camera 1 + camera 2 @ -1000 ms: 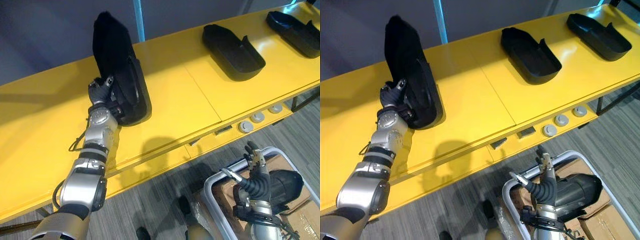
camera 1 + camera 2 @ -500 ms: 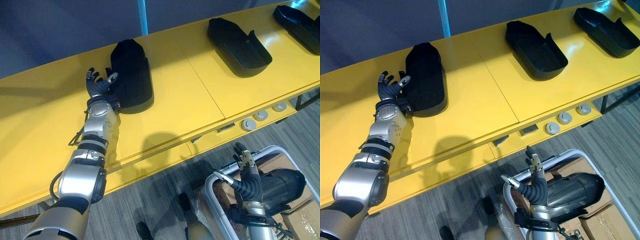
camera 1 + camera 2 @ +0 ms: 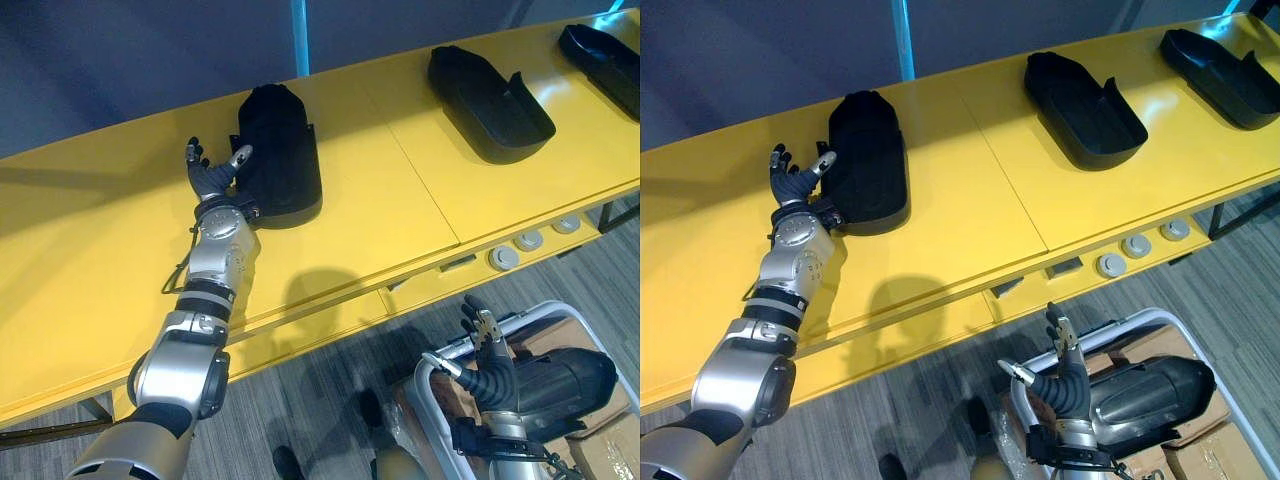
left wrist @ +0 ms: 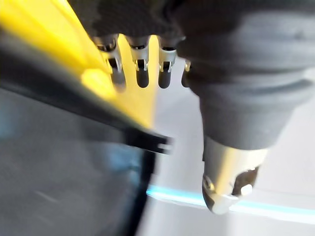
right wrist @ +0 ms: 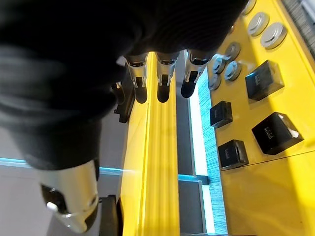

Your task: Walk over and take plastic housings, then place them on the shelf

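Observation:
A black plastic housing (image 3: 280, 155) lies flat on the yellow shelf (image 3: 90, 230), hollow side up. My left hand (image 3: 210, 176) is open beside its left edge, fingers spread and straight, thumb close to the housing's rim, holding nothing. Two more black housings rest further right on the shelf, one (image 3: 490, 90) with its hollow up and one (image 3: 603, 53) at the far right end. My right hand (image 3: 486, 352) hangs open below the shelf's front edge, fingers straight, to the left of another black housing (image 3: 560, 380) in a cart.
A cart with a grey rim (image 3: 540, 310) holds cardboard boxes (image 3: 1210, 455) at the lower right. Round discs (image 3: 505, 258) sit on a lower shelf. A blue strip (image 3: 299, 35) runs up the grey wall behind. Bare shelf extends left of my left hand.
The housing went from standing upright in my left hand to lying flat on the shelf. That hand let go and spread its fingers. The right hand sank a little.

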### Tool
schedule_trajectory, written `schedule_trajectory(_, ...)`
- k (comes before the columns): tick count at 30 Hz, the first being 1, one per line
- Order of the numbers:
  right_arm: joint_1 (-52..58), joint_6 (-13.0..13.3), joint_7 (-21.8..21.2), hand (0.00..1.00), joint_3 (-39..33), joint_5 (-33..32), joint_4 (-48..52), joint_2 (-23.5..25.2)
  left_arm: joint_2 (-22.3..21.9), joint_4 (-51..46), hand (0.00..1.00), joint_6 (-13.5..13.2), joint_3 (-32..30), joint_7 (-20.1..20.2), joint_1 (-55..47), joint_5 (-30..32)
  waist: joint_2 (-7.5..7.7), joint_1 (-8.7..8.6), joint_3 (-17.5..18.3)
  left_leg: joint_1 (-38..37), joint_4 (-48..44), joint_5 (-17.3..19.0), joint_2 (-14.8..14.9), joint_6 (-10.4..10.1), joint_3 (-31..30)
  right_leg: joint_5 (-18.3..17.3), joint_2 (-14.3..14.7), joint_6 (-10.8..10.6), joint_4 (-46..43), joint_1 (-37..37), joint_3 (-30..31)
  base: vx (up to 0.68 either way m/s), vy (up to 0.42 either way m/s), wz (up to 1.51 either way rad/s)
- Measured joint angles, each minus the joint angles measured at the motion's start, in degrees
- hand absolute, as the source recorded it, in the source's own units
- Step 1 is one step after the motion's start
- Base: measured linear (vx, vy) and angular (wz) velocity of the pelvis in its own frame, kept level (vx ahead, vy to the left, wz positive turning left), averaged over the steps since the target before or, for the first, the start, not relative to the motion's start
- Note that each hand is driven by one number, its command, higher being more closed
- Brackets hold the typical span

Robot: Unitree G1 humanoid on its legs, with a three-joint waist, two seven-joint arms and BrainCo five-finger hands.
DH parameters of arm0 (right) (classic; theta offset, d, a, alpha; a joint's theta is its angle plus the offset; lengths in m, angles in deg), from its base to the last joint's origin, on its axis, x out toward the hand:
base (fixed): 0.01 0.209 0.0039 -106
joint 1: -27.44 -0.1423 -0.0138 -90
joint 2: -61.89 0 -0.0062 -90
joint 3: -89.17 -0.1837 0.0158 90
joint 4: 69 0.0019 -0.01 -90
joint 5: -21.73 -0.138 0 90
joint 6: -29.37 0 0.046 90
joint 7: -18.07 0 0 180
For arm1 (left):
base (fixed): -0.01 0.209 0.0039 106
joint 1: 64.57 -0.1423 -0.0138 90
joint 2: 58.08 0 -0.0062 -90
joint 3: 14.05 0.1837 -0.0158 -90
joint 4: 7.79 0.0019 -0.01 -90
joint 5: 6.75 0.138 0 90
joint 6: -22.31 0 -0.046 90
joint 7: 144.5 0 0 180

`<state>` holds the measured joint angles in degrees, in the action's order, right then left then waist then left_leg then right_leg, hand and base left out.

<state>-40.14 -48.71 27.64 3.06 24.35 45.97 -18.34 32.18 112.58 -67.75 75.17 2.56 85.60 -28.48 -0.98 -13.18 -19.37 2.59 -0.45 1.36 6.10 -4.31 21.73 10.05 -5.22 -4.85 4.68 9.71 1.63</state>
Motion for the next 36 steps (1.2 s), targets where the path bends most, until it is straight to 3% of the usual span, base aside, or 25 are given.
schedule_trajectory(5,-0.1,0.0,0.0,0.0,-1.5,0.0,-1.4,0.5,0.0,-7.8,0.0,-0.4,-0.1,-0.8,-1.7,8.5,-0.26,0.2,1.7,-1.9,0.7,-0.2,0.0,0.1,-0.8,0.0,0.0,0.0,0.0,-2.1,-1.1,-0.01,0.011,0.07)
schedule_trajectory(9,-0.3,0.0,-0.3,0.0,-2.8,0.0,-2.0,1.5,0.5,-13.3,0.0,1.9,-2.6,-0.9,-4.0,18.4,-0.65,0.96,4.1,-3.0,0.9,-0.5,-0.1,0.2,-1.6,-0.1,0.0,0.0,0.0,-3.5,-2.3,-0.03,0.008,0.1)
schedule_trajectory(11,-0.6,0.1,-0.3,0.0,-4.1,0.0,-2.8,1.9,0.9,-25.0,0.0,3.3,-4.0,-1.4,-11.3,25.2,-1.27,1.65,5.9,-3.6,0.6,-0.4,-0.1,0.2,-1.4,-0.4,0.0,0.0,0.0,-3.9,-2.0,0.0,0.01,-0.11)
schedule_trajectory(13,-1.9,0.1,-0.3,0.0,-5.7,0.0,-4.6,2.0,0.0,-38.5,0.0,2.7,-5.4,-1.6,-22.1,31.1,-1.32,2.64,6.4,-3.1,-4.5,2.1,0.3,0.3,-2.8,-0.8,0.2,0.1,-0.4,-4.9,-0.2,0.0,0.012,-0.34)
schedule_trajectory(15,-3.9,0.1,-0.1,0.0,-7.7,0.0,-5.6,1.6,-4.1,-49.9,0.0,1.1,-6.9,-1.6,-35.9,33.6,-1.41,5.14,6.5,-0.5,-14.2,5.8,0.3,2.4,-12.7,-1.7,0.5,0.1,-2.7,-4.5,3.5,-0.05,0.006,-0.86)
schedule_trajectory(16,-5.1,0.1,0.1,0.0,-8.7,0.0,-5.8,1.2,-8.5,-55.7,0.0,-0.4,-7.1,-1.7,-45.1,34.3,-2.24,6.79,7.0,0.7,-19.5,8.8,-0.1,1.4,-21.7,-2.8,1.4,-0.4,-5.1,-3.4,6.5,-0.09,0.098,-1.31)
schedule_trajectory(17,-5.2,0.1,0.3,0.0,-10.1,0.0,-5.8,0.8,-13.2,-59.5,0.0,-2.4,-5.5,-1.7,-53.3,34.4,-3.48,7.99,7.9,0.2,-21.8,12.1,-0.1,-1.0,-28.7,-4.3,3.3,-1.3,-7.5,-1.9,9.3,-0.1,0.14,-1.28)
schedule_trajectory(19,-4.1,0.4,0.7,0.0,-12.9,0.0,-5.3,1.3,-18.0,-61.2,0.0,-5.6,0.3,-1.4,-60.2,34.4,-4.31,7.39,9.5,-0.1,-21.2,17.0,0.0,-1.1,-31.8,-4.8,5.1,-2.1,-10.4,1.2,11.8,-0.21,0.252,-0.92)
schedule_trajectory(20,-3.6,0.4,0.7,0.0,-14.5,-0.1,-5.1,3.0,-18.0,-59.9,0.0,-6.4,4.6,-0.8,-60.4,34.3,-2.17,7.3,9.0,0.3,-22.0,17.9,-1.6,-0.2,-29.4,-4.1,4.3,-3.0,-11.2,2.7,14.1,-0.27,0.266,-0.84)
schedule_trajectory(22,-1.0,0.4,1.3,0.0,-15.0,0.0,-0.5,4.9,-17.4,-57.9,0.0,-7.4,10.5,1.0,-60.7,34.2,-0.05,7.0,9.1,2.3,-25.9,18.8,-2.6,1.1,-24.0,-2.7,3.5,-4.8,-8.9,3.8,18.5,-0.26,0.231,-1.38)
schedule_trajectory(23,-0.2,0.5,1.7,0.0,-15.0,0.0,2.7,4.8,-17.3,-57.9,0.0,-8.1,12.9,2.2,-61.1,34.2,0.41,7.0,9.4,3.5,-27.4,19.1,-2.3,2.0,-19.3,-6.0,2.7,-5.8,-5.8,5.1,19.1,-0.28,0.277,-1.86)
schedule_trajectory(24,-0.8,0.6,2.3,0.0,-15.0,0.0,3.6,4.6,-17.5,-57.9,0.0,-8.7,13.7,2.8,-60.9,34.1,-0.75,7.03,9.7,4.1,-27.1,18.8,-0.9,3.2,-16.6,-8.1,2.5,-4.4,-5.0,6.3,16.9,-0.27,0.25,-2.13)
schedule_trajectory(26,-3.2,0.9,3.9,0.0,-15.1,0.3,3.3,4.9,-16.9,-56.0,0.0,-10.7,12.6,4.0,-60.1,33.5,-0.81,7.42,10.0,4.7,-24.6,16.6,2.4,4.1,-7.4,-5.3,1.2,-0.3,-10.2,10.9,-0.8,-0.24,0.223,-2.21)
schedule_trajectory(27,-4.2,0.9,5.3,0.0,-15.1,1.3,3.1,5.0,-16.8,-54.0,0.0,-10.9,11.6,4.5,-59.8,31.8,-0.92,8.09,9.9,2.9,-21.1,14.4,3.7,4.0,-2.6,-5.2,0.1,-0.1,-16.4,11.0,-7.8,-0.11,0.119,-1.93)
schedule_trajectory(29,-4.8,1.1,6.3,0.0,-15.3,2.4,2.5,5.0,-16.7,-50.8,0.0,-11.1,11.3,4.6,-58.8,29.6,-0.89,7.6,9.9,1.9,-18.0,12.3,3.8,3.7,0.8,-6.3,-2.8,-1.5,-23.3,8.1,-8.6,-0.08,0.018,-1.38)
schedule_trajectory(30,-4.8,1.1,6.3,0.0,-15.3,3.0,1.7,5.0,-16.7,-49.0,0.0,-11.2,11.9,5.3,-57.4,28.4,-0.5,7.51,9.8,2.1,-17.6,11.9,4.0,3.3,2.8,-10.0,-4.7,-1.2,-24.6,5.2,-8.2,-0.06,-0.034,-1.03)
schedule_trajectory(32,-5.1,1.1,6.1,0.0,-15.0,4.6,-0.5,5.0,-16.0,-47.7,0.0,-11.2,13.2,6.2,-55.4,27.3,-0.15,7.71,9.3,2.1,-17.6,11.5,4.6,2.4,6.4,-12.4,-6.2,-2.9,-21.2,2.4,-8.9,-0.09,-0.157,-1.07)
schedule_trajectory(34,-6.4,0.9,6.0,0.0,-15.0,4.8,-2.8,4.4,-15.9,-47.1,0.0,-11.1,14.4,7.2,-54.1,27.0,-1.37,6.92,8.4,1.7,-17.6,11.4,6.2,1.3,9.2,-12.5,-5.2,-1.8,-17.8,2.2,-11.1,-0.08,-0.226,-0.93)
schedule_trajectory(36,-6.8,0.5,5.5,0.0,-13.8,4.8,-5.4,4.2,-16.2,-47.1,0.0,-11.1,15.6,8.5,-53.8,27.0,-1.97,6.06,8.3,-0.4,-17.3,10.9,9.4,-0.6,11.8,-12.2,-2.0,-0.5,-16.4,1.6,-11.2,0.01,-0.196,-0.78)
